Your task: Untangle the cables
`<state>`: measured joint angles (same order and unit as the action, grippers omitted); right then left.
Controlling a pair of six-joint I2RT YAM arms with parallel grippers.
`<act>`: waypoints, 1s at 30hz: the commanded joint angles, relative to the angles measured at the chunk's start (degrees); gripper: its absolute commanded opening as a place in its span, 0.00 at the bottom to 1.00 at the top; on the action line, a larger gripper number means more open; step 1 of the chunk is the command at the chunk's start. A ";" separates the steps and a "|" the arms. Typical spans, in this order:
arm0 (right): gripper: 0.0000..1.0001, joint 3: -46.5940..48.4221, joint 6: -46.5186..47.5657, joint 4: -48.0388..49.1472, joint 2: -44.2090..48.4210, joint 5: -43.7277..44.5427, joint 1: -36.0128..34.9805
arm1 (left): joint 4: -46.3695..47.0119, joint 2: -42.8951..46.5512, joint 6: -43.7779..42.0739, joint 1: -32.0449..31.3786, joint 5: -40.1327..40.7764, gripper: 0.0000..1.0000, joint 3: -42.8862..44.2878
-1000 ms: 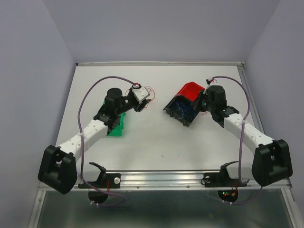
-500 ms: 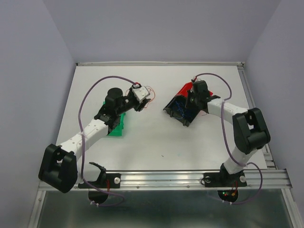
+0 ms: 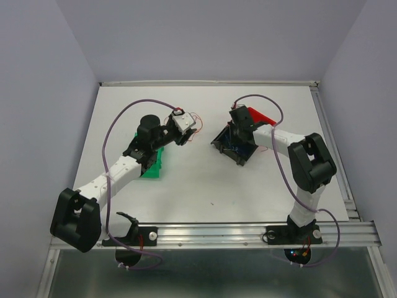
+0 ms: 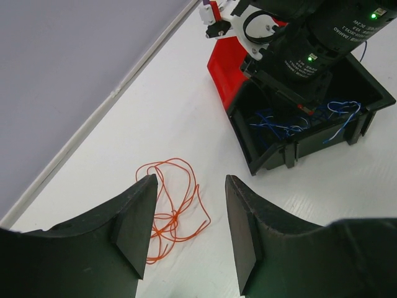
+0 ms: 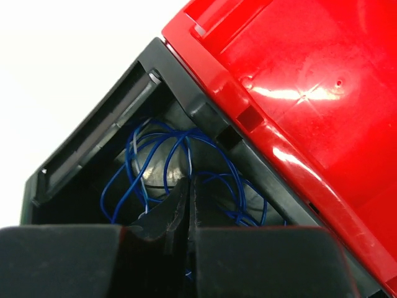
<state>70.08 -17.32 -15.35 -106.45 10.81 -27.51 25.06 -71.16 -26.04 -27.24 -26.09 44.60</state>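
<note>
Left jaws: apart at a moderate gap, nothing between them, both fingers (image 4: 133,226) clear of the worktop (image 4: 186,112). Beyond the gap, lower centre of the left wrist view, the red cable (image 4: 173,205) lies loose on the worktop as a curly tangle; its long axis runs from bottom to top of that frame, tilted slightly right. In the top view it lies just above the left jaws (image 3: 195,119), left of centre. Right jaws: together, fingers (image 5: 177,208) pressed flat against each other inside the black bin (image 5: 80,161). Blue cables (image 5: 155,155) loop around the fingertips with no single axis; whether a strand is pinched cannot be told. The red bin (image 5: 298,93) touches the black bin at upper right. A green bin (image 3: 155,162) sits under the left arm.
</note>
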 commanded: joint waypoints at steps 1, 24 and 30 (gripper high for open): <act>0.05 2.78 1.24 -2.66 1.94 2.90 -0.62 | 3.33 0.58 0.03 0.26 0.07 0.59 -0.57; 0.69 -7.59 -2.80 2.61 23.74 5.28 -2.90 | -3.51 -4.95 -1.55 0.35 9.12 0.87 3.91; 0.70 -10.93 -3.51 4.63 28.40 5.80 -3.08 | -8.89 -14.09 -2.52 0.35 9.56 0.86 10.76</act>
<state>61.49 -19.94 -15.29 -82.43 15.42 -29.76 18.55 -82.11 -27.16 -27.22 -17.45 50.85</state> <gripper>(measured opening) 0.701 0.866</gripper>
